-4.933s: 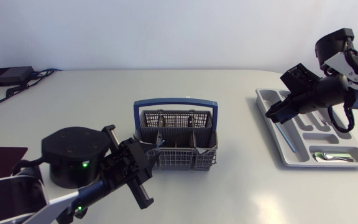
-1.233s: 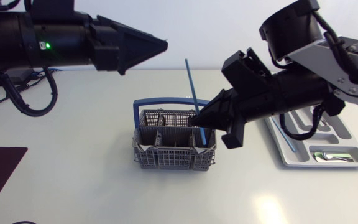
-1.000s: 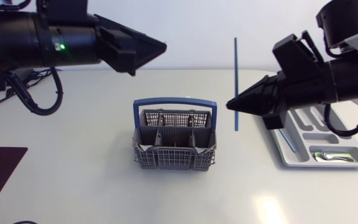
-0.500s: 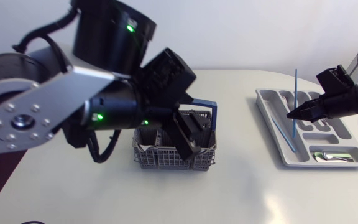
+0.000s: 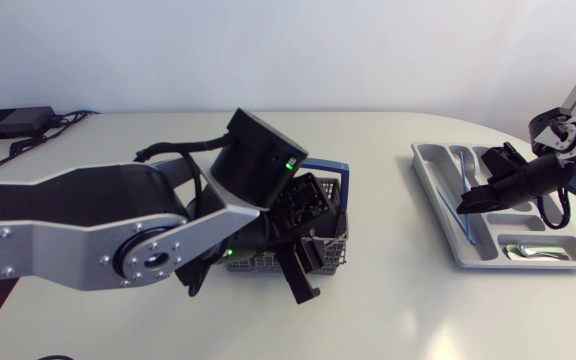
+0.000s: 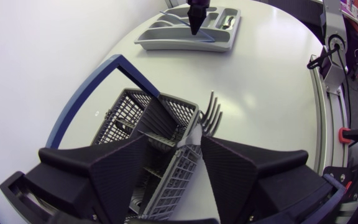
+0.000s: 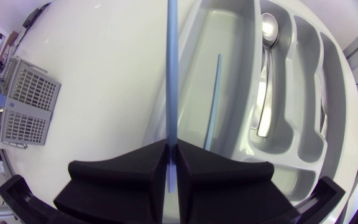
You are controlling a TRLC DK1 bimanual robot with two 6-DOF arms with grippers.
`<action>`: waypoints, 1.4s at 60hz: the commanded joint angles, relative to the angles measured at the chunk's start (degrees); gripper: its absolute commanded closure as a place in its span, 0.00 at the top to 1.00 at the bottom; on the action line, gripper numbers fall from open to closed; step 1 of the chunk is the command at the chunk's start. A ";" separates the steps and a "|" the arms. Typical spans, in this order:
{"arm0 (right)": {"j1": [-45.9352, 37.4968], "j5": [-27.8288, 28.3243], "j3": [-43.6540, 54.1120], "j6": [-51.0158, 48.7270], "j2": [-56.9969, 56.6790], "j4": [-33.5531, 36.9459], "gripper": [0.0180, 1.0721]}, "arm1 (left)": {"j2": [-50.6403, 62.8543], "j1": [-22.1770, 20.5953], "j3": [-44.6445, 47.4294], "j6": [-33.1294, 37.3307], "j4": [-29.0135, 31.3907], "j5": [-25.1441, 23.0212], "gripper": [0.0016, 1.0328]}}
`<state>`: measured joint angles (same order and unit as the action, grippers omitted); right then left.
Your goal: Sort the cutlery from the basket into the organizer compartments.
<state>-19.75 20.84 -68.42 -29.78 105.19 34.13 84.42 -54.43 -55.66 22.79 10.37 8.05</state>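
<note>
Right gripper (image 7: 171,146) clamps the blue stick (image 7: 171,62), pointing ahead along organizer rim (image 7: 188,43); left gripper (image 6: 174,140) gapes above basket (image 6: 129,115).

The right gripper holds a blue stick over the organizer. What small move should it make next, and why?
Probably lower the blue stick into the organizer's long compartment before opening. The right gripper is shut on it just above that side, and a matching stick already lies there.

The left arm (image 5: 88,215) covers most of the basket (image 5: 332,250) from above — a fork (image 6: 210,116) shows only its tines.
</note>
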 commanded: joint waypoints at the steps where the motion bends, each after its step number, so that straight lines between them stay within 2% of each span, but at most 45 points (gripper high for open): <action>1: -0.82 -0.80 -2.24 1.57 3.36 -0.29 0.05 | 0.74 -0.94 2.57 2.09 -2.11 0.65 0.57; 9: -1.43 -1.24 -4.00 1.57 7.14 -0.29 0.07 | -0.40 -2.08 5.03 2.61 -5.10 1.09 0.57; 14: -1.61 -1.68 -5.23 1.83 9.77 -0.29 0.28 | -2.24 -2.34 6.00 2.53 -6.94 1.00 0.57; 18: -1.61 -1.68 -6.46 1.92 11.62 -0.12 0.33 | -2.60 -2.43 5.91 2.44 -6.94 1.09 0.57; 20: -1.52 -1.94 -7.07 2.01 12.76 -0.12 0.37 | -2.77 -2.43 6.00 2.18 -6.94 1.09 0.57; 22: -1.35 -2.12 -7.78 2.18 13.82 -0.03 0.48 | -2.95 -2.78 6.26 1.91 -6.94 1.09 0.57; 26: -1.08 -2.12 -8.22 2.36 14.34 -0.03 0.53 | -3.04 -3.22 6.26 1.56 -7.73 1.09 0.57; 41: -0.64 -2.12 -5.76 2.53 10.92 -0.73 0.67 | -2.24 -4.01 5.56 0.68 -11.95 1.09 0.37; 44: -0.47 -2.12 -4.70 2.45 9.33 -0.99 0.73 | -1.72 -4.01 5.47 0.42 -12.39 1.09 0.34; 48: -0.03 -2.03 -3.30 2.36 7.23 -0.99 0.85 | -1.19 -4.01 5.47 0.15 -12.83 1.09 0.32; 58: 0.94 -1.50 0.04 2.09 2.74 -0.91 0.86 | 0.22 -5.07 5.47 -0.73 -13.27 1.09 0.24; 62: 0.94 -0.98 1.27 2.09 0.99 -0.73 0.87 | 0.30 -5.24 5.56 -0.90 -13.27 1.09 0.23; 78: 1.64 -0.45 4.53 1.83 -5.43 -0.82 0.87 | 1.45 -5.24 5.47 -1.25 -13.80 1.09 0.06; 84: 1.73 -0.45 5.67 1.66 -9.12 -0.82 0.90 | 0.92 -5.16 5.30 -1.16 -13.54 1.09 0.03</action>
<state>-18.37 19.92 -64.77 -27.29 99.13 32.77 84.71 -59.33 -50.54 22.50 -2.72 9.08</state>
